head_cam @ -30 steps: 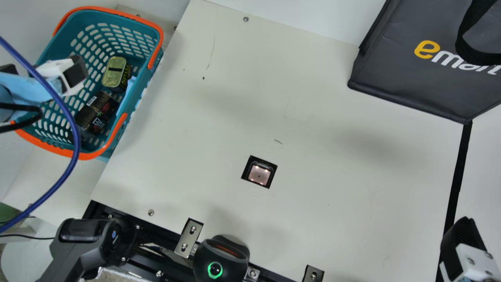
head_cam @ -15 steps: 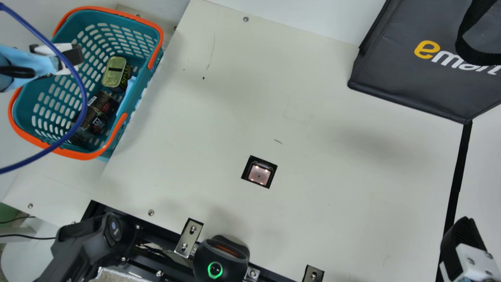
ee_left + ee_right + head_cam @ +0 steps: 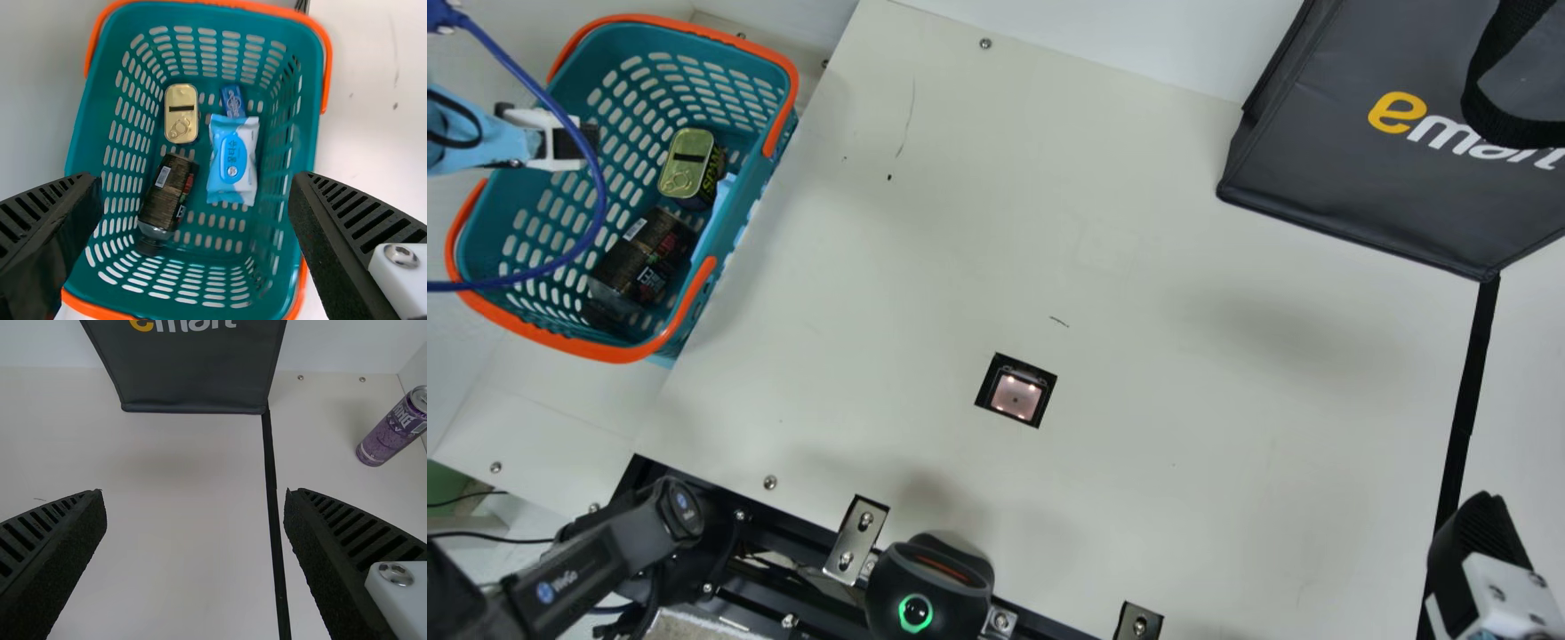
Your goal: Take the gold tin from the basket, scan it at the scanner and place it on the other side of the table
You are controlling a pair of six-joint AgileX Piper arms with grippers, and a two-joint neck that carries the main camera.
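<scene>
- Left gripper [image 3: 589,138]: over left side of basket [image 3: 609,353], far left; fingers wide apart, nothing held.
- Gold tin [image 3: 687,164]: inside basket, toward far end.
- Left wrist view adds full blue-white packet [image 3: 233,160] (half-tucked under the rim in main view).
- Right gripper [image 3: 1483,533]: near right, spread wide, holding nothing; its wrist view adds purple can [image 3: 392,430].

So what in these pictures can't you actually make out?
- Underside of the gold tin: left wrist view, hidden by its own top.
- Near end of the small blue pack: left wrist view, covered by the blue-and-white packet.
- Fine print on the dark container: left wrist view, too small.
- Inside of the grey bag: main view, hidden by its wall.
- Part of the purple can's top: right wrist view, cut by the edge.
</scene>
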